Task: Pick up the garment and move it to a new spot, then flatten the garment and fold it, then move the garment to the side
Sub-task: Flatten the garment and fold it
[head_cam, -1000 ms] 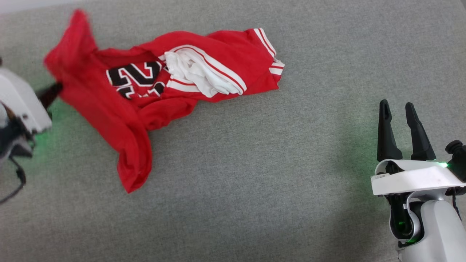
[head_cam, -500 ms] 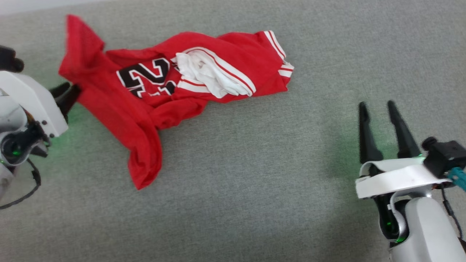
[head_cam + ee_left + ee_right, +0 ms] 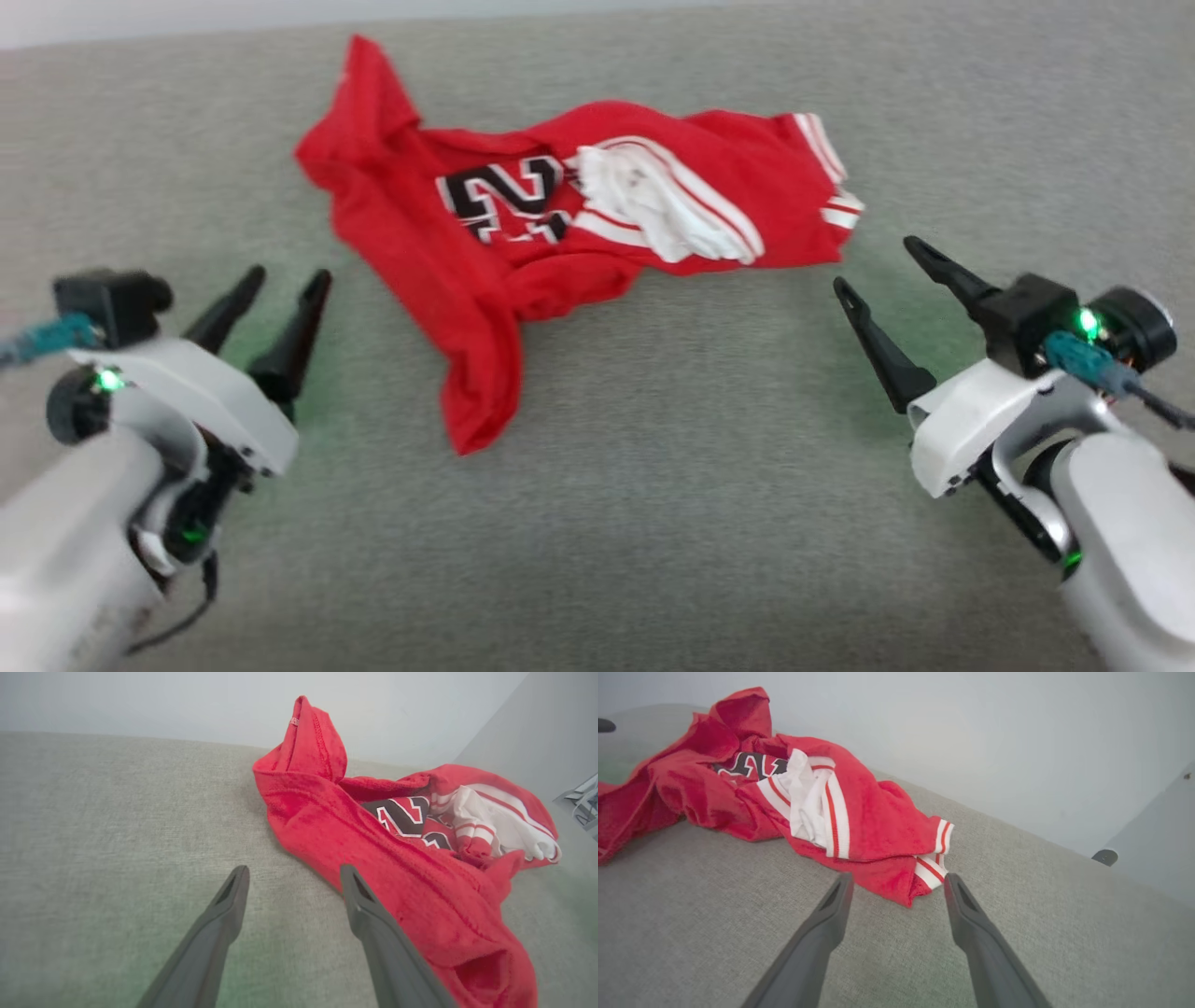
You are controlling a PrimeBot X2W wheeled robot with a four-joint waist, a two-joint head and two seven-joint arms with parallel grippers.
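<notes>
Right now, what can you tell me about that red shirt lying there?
The red shirt is a soft-looking sports jersey, crumpled and partly turned so its white lining shows. A black number 2 outlined in white sits mid-heap; white-and-red stripes trim a sleeve end. It lies on the grey cloth surface, one corner standing up. Nothing else touches it.

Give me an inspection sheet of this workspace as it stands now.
Surface: grey woven fabric surface, flat, tinted green near the gripper lights.
Job's things: bright red sports jersey with striped trim and a black number, crumpled, not folded, white lining showing.
Clutter: nothing seen.
Grippers: left gripper open, close beside the jersey's left edge, holding nothing; right gripper open, pointing at the striped sleeve end, holding nothing.
Cables: teal-plugged cable at the right wrist; thin black cable under the left arm.
Surroundings: plain pale wall behind the surface.
</notes>
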